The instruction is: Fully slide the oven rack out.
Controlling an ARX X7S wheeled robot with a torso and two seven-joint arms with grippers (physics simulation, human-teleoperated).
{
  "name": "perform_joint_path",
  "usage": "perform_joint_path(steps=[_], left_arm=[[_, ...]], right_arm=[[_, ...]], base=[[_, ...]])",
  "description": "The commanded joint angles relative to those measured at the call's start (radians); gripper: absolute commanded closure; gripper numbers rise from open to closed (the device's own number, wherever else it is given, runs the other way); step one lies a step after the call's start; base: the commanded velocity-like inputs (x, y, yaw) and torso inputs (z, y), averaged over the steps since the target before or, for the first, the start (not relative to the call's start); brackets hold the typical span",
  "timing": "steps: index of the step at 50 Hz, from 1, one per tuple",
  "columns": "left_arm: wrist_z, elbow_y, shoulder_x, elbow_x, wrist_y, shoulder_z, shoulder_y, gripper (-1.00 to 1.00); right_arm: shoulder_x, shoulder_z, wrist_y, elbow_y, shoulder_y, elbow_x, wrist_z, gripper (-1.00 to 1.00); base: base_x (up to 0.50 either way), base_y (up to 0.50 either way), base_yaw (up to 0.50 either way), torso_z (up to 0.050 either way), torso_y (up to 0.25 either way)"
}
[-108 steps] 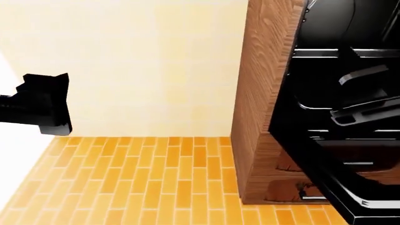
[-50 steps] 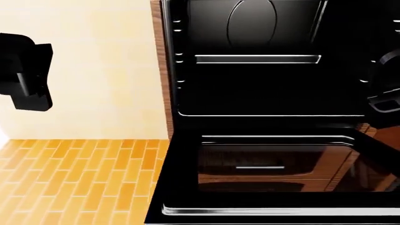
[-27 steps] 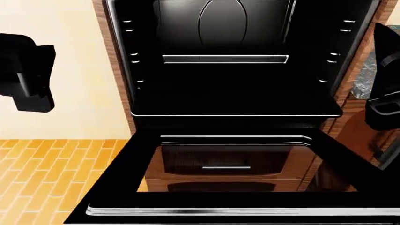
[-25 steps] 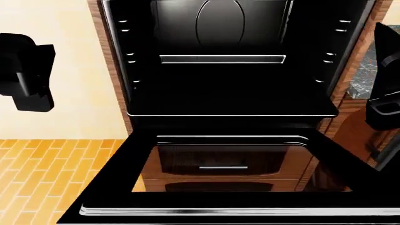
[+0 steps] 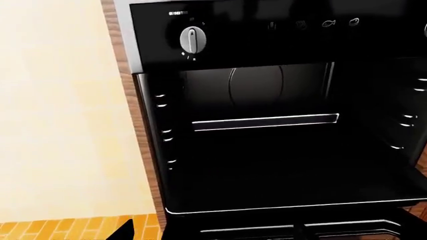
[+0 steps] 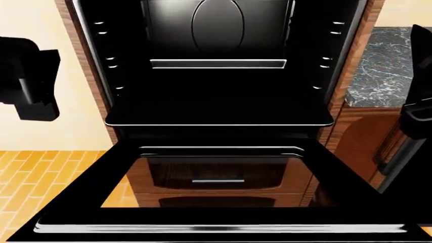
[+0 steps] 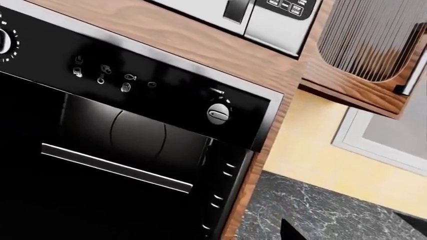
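The oven stands open with its door (image 6: 68,202) folded down flat toward me. The oven rack (image 6: 219,114) is a wide black shelf low in the cavity, and its bright front edge lies at the cavity mouth; it also shows in the left wrist view (image 5: 287,190). My left gripper (image 6: 30,76) hangs left of the oven, apart from it, with its fingertips (image 5: 123,232) spread and nothing between them. My right gripper (image 6: 418,116) hovers at the right, beside the door, also open and empty; one of its fingertips (image 7: 288,231) shows over the counter.
A narrow bright strip (image 6: 217,64) crosses the back of the cavity. Control knobs (image 5: 193,38) (image 7: 218,113) sit above it. A marble counter (image 6: 385,66) lies right of the oven, a microwave (image 7: 267,20) above, wood cabinets around, and orange tile floor (image 6: 27,172) to the left.
The head view has swung right, so the oven has slid from the right edge to the middle. Both grippers keep their places in the view. The rack sits the same in the oven.
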Motion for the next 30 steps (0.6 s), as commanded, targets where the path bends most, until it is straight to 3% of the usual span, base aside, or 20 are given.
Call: perform_joint_path(steps=[1,30], left_arm=[[0.006,0.004,-0.008,0.002,0.007,0.011,0.002,-1.0],[0.014,0.011,-0.008,0.005,0.015,0.029,-0.012,-1.0]], right_arm=[[0.008,-0.008,-0.022,0.006,0.003,0.002,-0.002,-1.0],[0.009,-0.027,-0.023,0.001,0.024,0.013,-0.016,-1.0]], base=[[0.12,0.0,0.0,0.0,0.0],[0.23,0.0,0.0,0.0,0.0]])
